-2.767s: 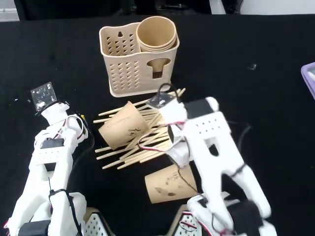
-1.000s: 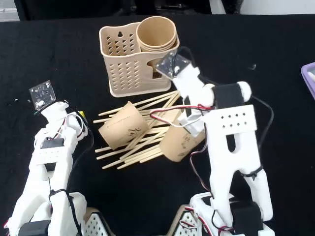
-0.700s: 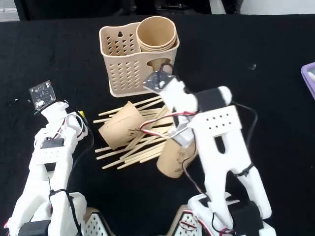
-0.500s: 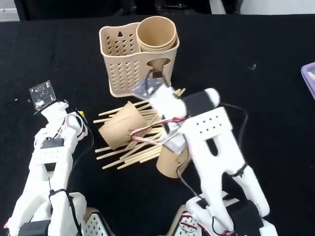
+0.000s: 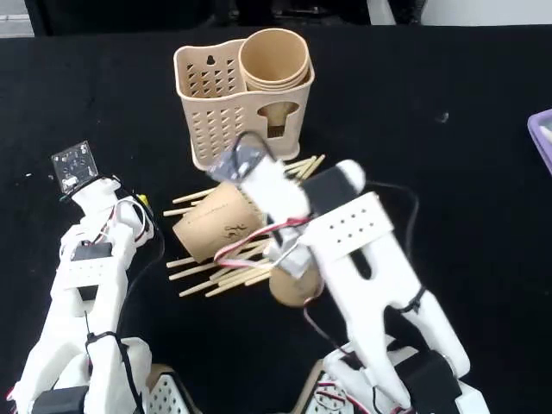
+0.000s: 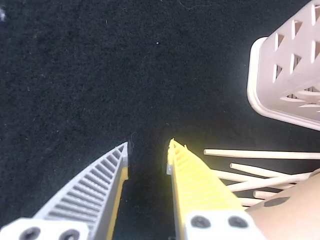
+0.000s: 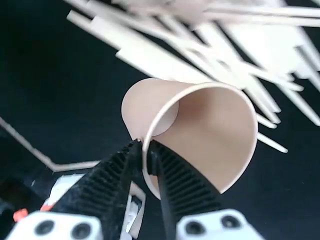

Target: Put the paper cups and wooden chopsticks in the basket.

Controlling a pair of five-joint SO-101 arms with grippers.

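Note:
The beige basket point(image 5: 226, 112) stands at the back with stacked paper cups point(image 5: 274, 53) in one compartment. In front of it lies a pile of wooden chopsticks point(image 5: 226, 269) with a paper cup point(image 5: 214, 222) on its side on top. My right gripper point(image 7: 145, 145) is shut on the rim of another paper cup point(image 7: 205, 125), held on its side just above the pile's near right end point(image 5: 293, 285). My left gripper point(image 6: 148, 149) is open and holds nothing, low over the black cloth left of the pile, beside a basket corner point(image 6: 285, 75).
A purple object point(image 5: 542, 129) shows at the right edge of the table. Loose chopstick ends point(image 6: 250, 170) reach toward the left gripper. Black cloth lies bare to the left of and behind the basket.
The right arm has picked up the cup that lay near the front. The left arm has kept still.

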